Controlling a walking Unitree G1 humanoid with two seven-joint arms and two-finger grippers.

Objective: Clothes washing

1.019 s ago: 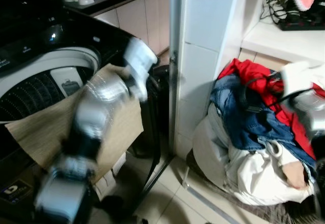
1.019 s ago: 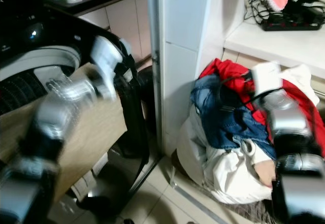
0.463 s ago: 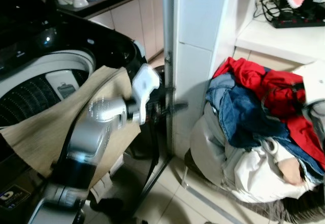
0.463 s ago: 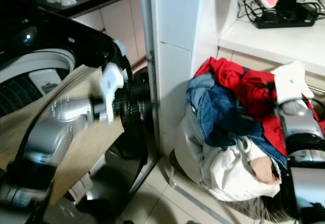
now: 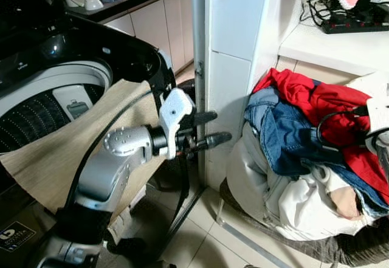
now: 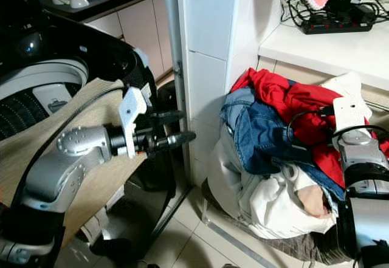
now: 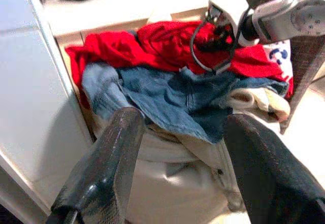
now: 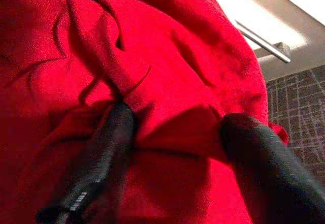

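Your right gripper (image 8: 172, 148) has its fingers spread and pressed into the red garment (image 5: 316, 101) atop the pile (image 5: 304, 158), right of the washer (image 5: 55, 92). It's soft and light; pinch a raised fold. Your left gripper (image 5: 209, 129) hangs apart and empty, near the pillar (image 5: 234, 49).

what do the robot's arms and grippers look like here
Both arms are silver metal with rounded joints and black sections. The left gripper has two long black fingers with a textured, rounded surface, mounted behind a white plastic wrist block, and a black cable loops along the arm. The right arm also carries a white block with black cables curling off it.
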